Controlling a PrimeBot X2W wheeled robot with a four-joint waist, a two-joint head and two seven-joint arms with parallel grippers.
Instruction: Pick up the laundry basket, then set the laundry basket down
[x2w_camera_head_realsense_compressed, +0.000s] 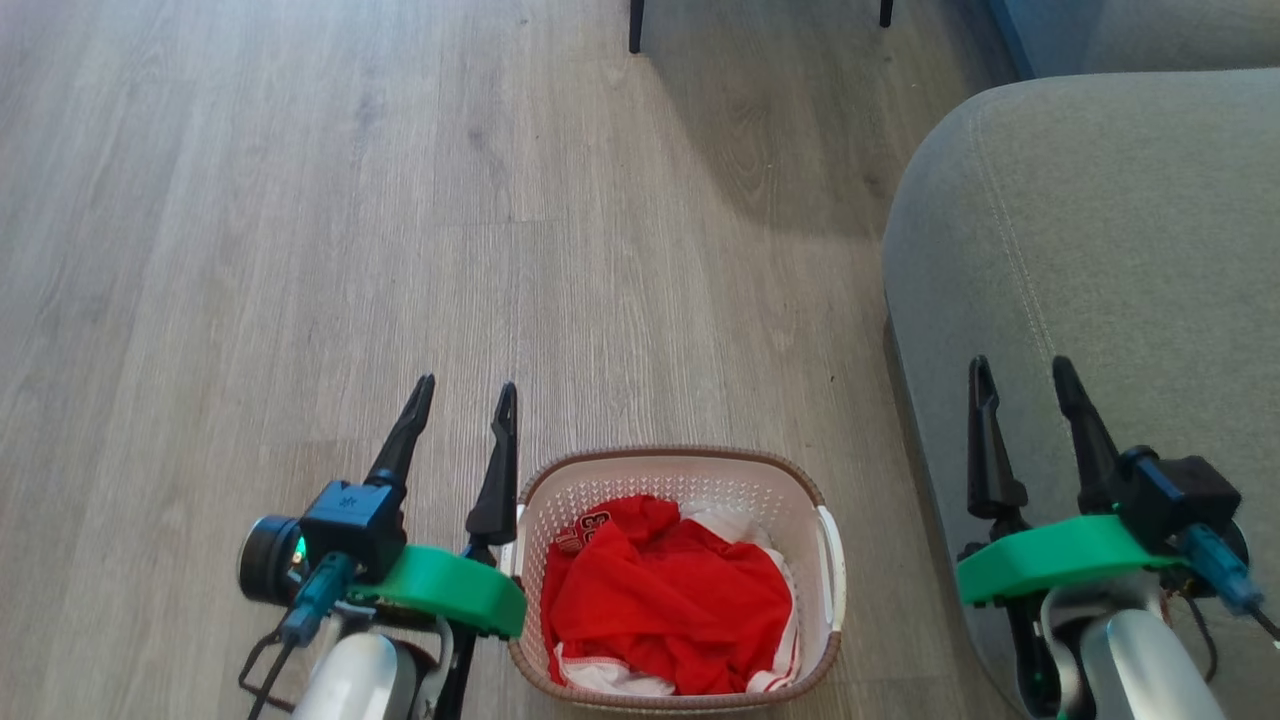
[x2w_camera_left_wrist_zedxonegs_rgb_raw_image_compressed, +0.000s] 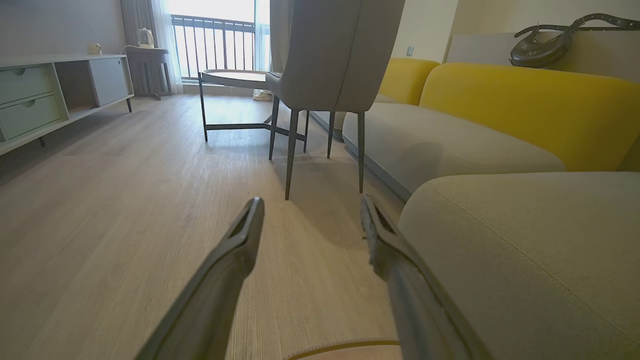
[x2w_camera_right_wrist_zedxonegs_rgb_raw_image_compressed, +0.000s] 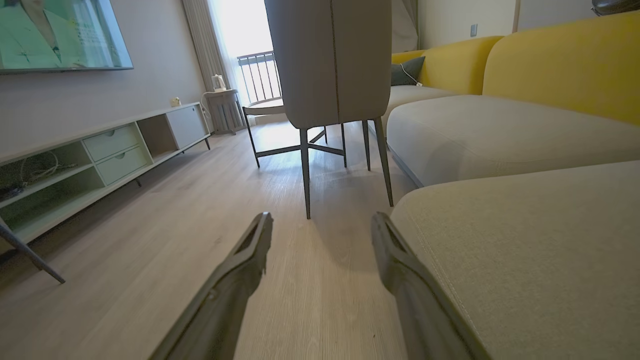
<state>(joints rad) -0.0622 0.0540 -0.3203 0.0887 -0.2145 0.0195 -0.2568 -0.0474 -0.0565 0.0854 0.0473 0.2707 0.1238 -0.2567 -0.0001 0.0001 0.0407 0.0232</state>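
Down at the bottom of the head view, on the pale wood-grain floor (x2w_camera_head_realsense_compressed: 300, 250), the laundry basket (x2w_camera_head_realsense_compressed: 700, 488) sits upright with a crumpled red garment (x2w_camera_head_realsense_compressed: 670, 600) filling most of it and a white garment (x2w_camera_head_realsense_compressed: 600, 678) showing at its near edge. A small patch (x2w_camera_head_realsense_compressed: 595, 525) on the red cloth bears dark marks that look like figures, too small to read. The left gripper (x2w_camera_head_realsense_compressed: 467, 385) is just beside the basket's left side, its two dark fingers apart and holding nothing; the inner finger runs along the rim by the left handle, and whether it touches cannot be told. The right gripper (x2w_camera_head_realsense_compressed: 1021, 362) is well apart from the basket's right handle (x2w_camera_head_realsense_compressed: 832, 565), over the edge of the grey sofa (x2w_camera_head_realsense_compressed: 1100, 250), its fingers likewise spread and holding nothing. Both pairs of fingers point away from the robot. Farther off, in the left wrist view, a grey chair (x2w_camera_left_wrist_zedxonegs_rgb_raw_image_compressed: 340, 50) on thin dark legs stands on the floor ahead of the fingers, with a round table (x2w_camera_left_wrist_zedxonegs_rgb_raw_image_compressed: 235, 77) behind it and a dark bag (x2w_camera_left_wrist_zedxonegs_rgb_raw_image_compressed: 550, 45) on the ledge above the yellow backrest (x2w_camera_left_wrist_zedxonegs_rgb_raw_image_compressed: 525, 105). The right wrist view shows a low cabinet (x2w_camera_right_wrist_zedxonegs_rgb_raw_image_compressed: 125, 145) along the wall and, above it, a screen (x2w_camera_right_wrist_zedxonegs_rgb_raw_image_compressed: 55, 35) whose lettering is too blurred to read.
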